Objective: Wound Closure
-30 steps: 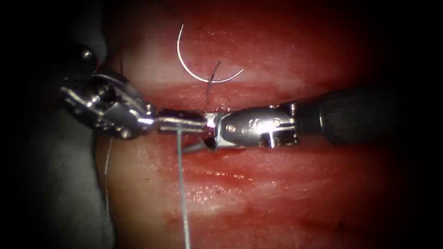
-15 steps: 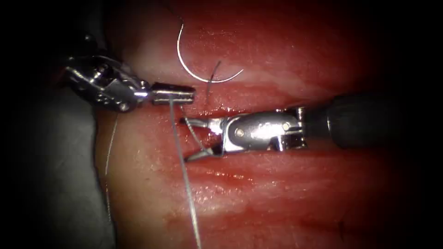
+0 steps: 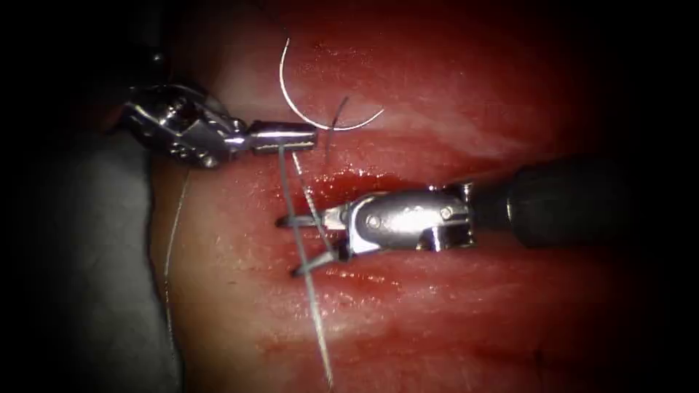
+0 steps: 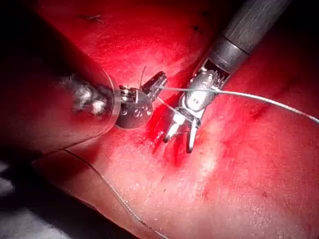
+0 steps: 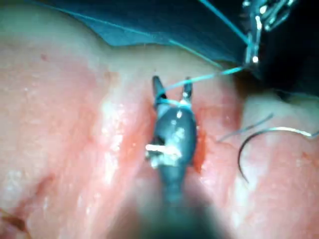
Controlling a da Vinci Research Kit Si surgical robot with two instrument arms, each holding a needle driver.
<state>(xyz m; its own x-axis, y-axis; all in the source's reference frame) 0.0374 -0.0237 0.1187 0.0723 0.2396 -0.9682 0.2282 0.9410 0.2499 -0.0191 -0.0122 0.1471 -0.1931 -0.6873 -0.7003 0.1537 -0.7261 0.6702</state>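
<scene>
Left pincer grips thread; right pincer gapes, thread between jaws; needle lies free on far tissue.

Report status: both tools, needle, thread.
Left tool shut on thread. Right tool open, thread crossing between its jaws, holding nothing. Needle lies free on tissue above the cut.

The thread is being held taut by the closed left tool, crossing between the spread jaws of the right tool. The needle is lying free on the tissue just above the thread's held end, obstructing passage there. Below the thread's lower run, bare tissue is being left unobstructed.
</scene>
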